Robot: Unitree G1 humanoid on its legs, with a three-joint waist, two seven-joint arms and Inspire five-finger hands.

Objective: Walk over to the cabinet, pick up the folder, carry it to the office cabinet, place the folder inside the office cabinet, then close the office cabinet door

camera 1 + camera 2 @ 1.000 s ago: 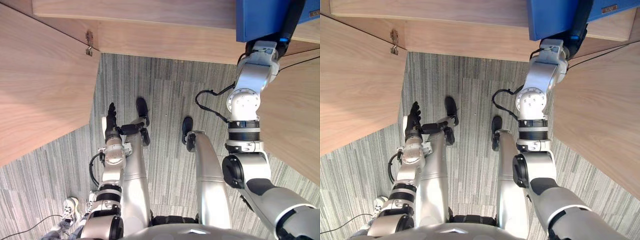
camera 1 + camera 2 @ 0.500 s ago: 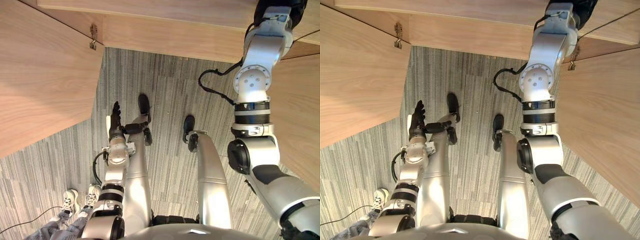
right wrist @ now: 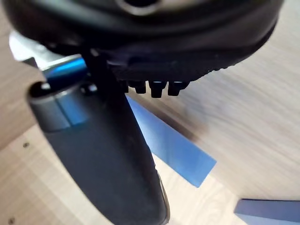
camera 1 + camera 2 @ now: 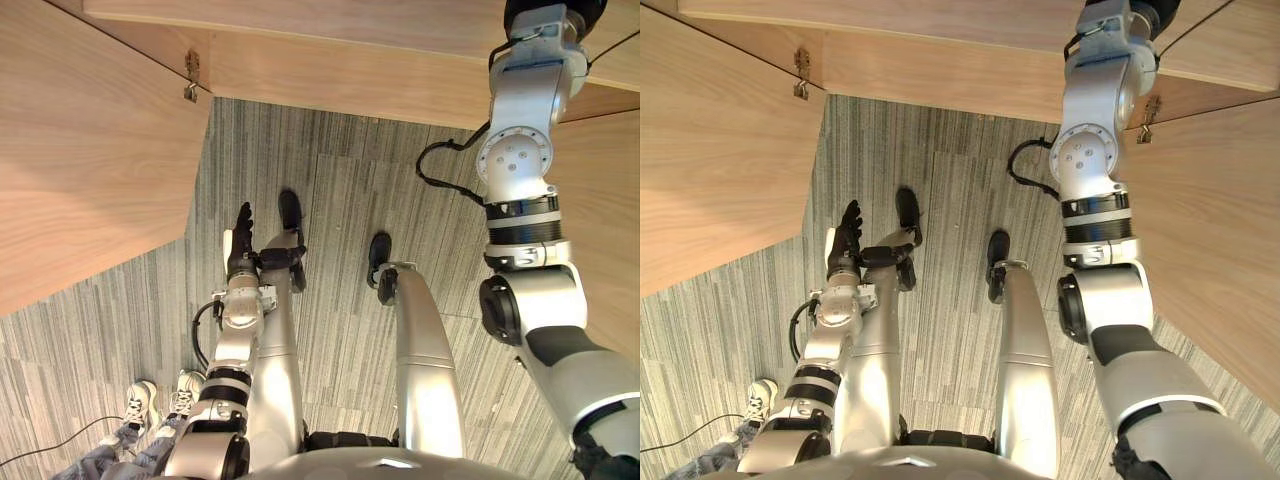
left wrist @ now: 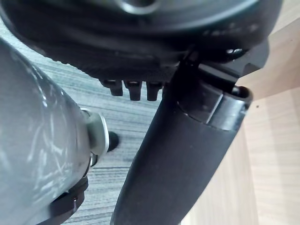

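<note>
Left door [image 4: 90,150] stands open. Left hand [image 4: 240,240] hangs low beside it, fingers released. Right hand [image 3: 103,159] reaches far into the office cabinet [image 4: 350,70]; its fingers are open. The blue folder [image 3: 173,145] sits just past the thumb. It is already released; draw the hand back out. Right door [image 4: 1210,230] flanks the arm.

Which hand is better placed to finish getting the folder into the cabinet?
Right. The right robot hand is up inside the office cabinet, with the blue folder right beside its thumb in the wrist view. The left robot hand hangs low over the carpet, straight-fingered, away from the cabinet.
</note>
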